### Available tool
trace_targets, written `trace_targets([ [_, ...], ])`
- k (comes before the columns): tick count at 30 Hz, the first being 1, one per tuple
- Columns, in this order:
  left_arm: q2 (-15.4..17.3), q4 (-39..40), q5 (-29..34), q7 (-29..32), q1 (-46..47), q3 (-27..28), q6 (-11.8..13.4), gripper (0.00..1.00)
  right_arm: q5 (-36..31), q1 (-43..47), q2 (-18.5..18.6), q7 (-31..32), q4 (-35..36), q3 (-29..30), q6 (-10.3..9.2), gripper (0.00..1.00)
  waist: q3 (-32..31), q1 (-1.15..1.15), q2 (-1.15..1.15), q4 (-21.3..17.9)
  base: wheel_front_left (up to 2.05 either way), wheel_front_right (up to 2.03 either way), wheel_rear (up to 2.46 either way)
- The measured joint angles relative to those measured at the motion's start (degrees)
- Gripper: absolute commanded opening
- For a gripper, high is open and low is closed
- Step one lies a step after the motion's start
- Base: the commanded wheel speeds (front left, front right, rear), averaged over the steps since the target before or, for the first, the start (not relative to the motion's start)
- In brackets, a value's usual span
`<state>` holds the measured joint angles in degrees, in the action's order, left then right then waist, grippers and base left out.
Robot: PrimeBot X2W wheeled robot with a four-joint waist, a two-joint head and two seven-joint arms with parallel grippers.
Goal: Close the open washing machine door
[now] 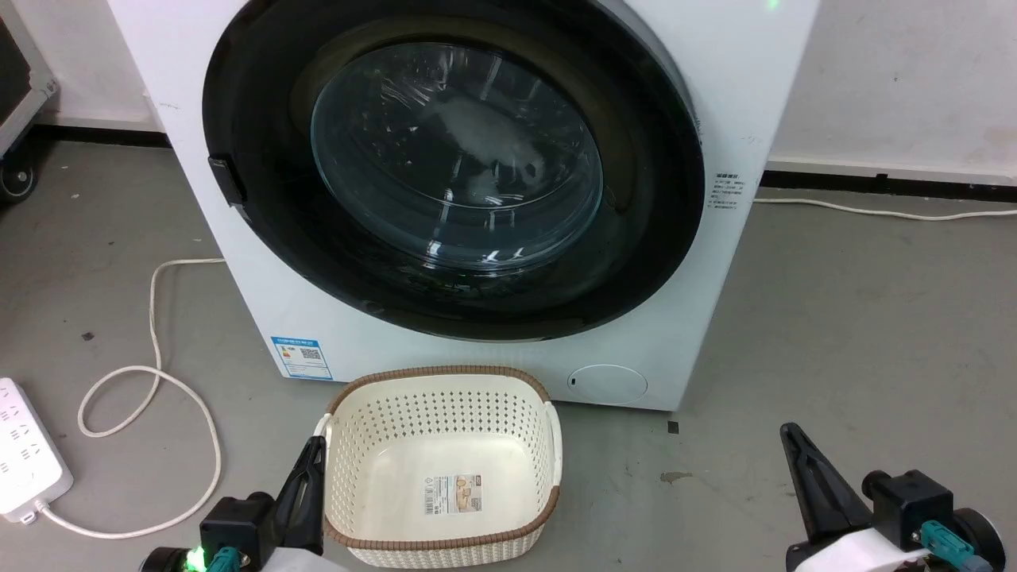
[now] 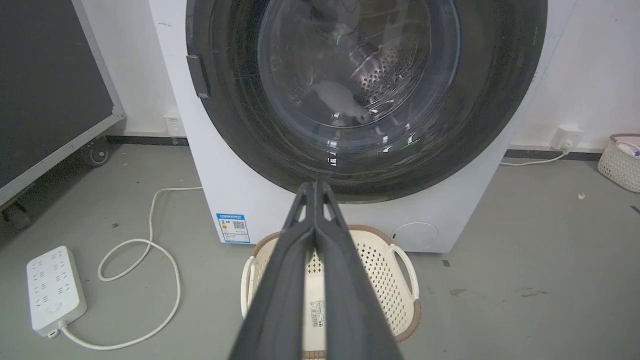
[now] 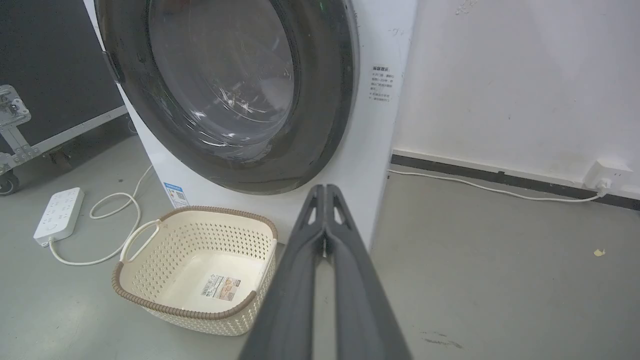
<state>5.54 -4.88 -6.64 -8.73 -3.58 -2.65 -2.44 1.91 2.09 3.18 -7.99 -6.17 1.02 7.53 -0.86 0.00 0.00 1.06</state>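
Our left gripper (image 1: 315,446) sits at the lower left of the head view. Its two dark fingers (image 2: 295,260) are pressed together tip to tip, holding nothing, and point up the frame. Our right gripper (image 1: 788,435) sits at the lower right, its fingers (image 3: 350,280) likewise met at the tips and empty, leaning slightly toward the upper left. A pale forearm (image 1: 854,554) shows behind it at the bottom edge.

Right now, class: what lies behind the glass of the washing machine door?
Through the washing machine door glass, the perforated steel drum shows, with a pale shape low inside; whether cloth or reflection, I cannot tell. The door's black rim covers the rest of the opening.
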Motion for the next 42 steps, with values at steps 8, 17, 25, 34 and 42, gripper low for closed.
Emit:
trace_targets([
  [8,-0.4,0.5,0.6,0.7,0.1,0.2,0.3,0.0,0.0,-0.1,0.0,0.9,0.7,-0.1,0.0,0.0,0.1,0.0,0.0,-0.1,0.0,0.0,0.0],
  [17,-0.7,1.0,1.4,1.9,0.4,0.6,0.5,0.0,-0.4,-0.2,0.0,1.9,1.3,-0.3,0.0,0.0,0.2,0.0,0.0,-0.2,0.0,0.0,0.0],
  [25,-1.0,1.7,2.0,3.1,1.0,0.9,0.8,0.0,-0.5,-0.4,0.0,2.9,2.1,-0.3,0.0,0.0,0.3,0.0,0.0,-0.4,0.0,0.0,0.0],
  [34,-1.2,2.2,3.1,4.2,1.3,1.3,1.0,0.0,-0.9,-0.6,0.0,3.9,2.8,-0.5,0.0,0.0,0.4,0.0,0.0,-0.5,0.0,0.0,0.0],
  [42,-1.4,2.7,3.6,5.2,1.5,1.5,1.3,0.0,-1.0,-0.6,0.0,4.8,3.3,-0.5,0.0,0.0,0.5,0.0,0.0,-0.6,0.0,0.0,0.0],
])
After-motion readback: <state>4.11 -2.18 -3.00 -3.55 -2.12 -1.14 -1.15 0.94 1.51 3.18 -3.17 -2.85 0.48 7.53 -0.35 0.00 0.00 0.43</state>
